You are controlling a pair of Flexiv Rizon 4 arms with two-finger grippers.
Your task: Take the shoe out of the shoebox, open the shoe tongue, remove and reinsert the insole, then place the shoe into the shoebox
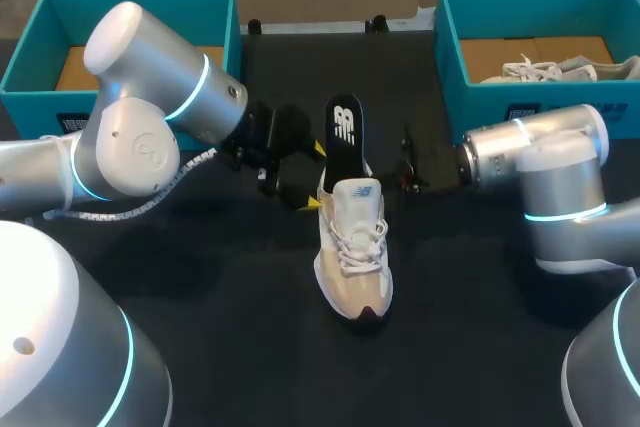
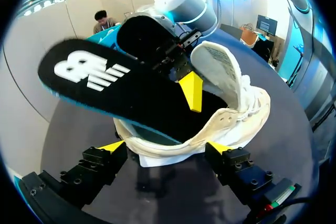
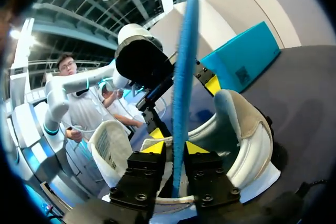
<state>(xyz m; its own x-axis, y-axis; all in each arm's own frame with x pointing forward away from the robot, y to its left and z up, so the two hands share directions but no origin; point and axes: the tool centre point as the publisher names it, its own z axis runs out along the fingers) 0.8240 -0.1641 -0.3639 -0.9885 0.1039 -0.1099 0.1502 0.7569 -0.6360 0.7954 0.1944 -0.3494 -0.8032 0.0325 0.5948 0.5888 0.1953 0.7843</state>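
Right gripper (image 3: 176, 148): fingers nearly closed but opening, loose around the lower edge of the insole (image 3: 184, 66). The insole stands on edge, upright, rising out of the heel opening of the shoe (image 1: 352, 247). Its black face with white print faces the left arm.

Left gripper (image 2: 165, 148): spread wide, holding nothing. Its tips sit on the same side of the heel collar, at 9 o'clock from the heel in the head view. Can't tell if either tip touches the collar.

The shoe sits mid-table (image 1: 200, 277), sole down, toe at 6 o'clock, tongue (image 2: 220, 69) standing up above the laces.

Around it: a teal shoebox (image 1: 40, 107) at 10 o'clock and a second teal box (image 1: 490, 107) at 2 o'clock with another shoe (image 1: 560, 69) inside. Both are well apart from the shoe.

Hidden: the insole's lower end is down inside the shoe. In the head view the right gripper's tips are too dark to make out.
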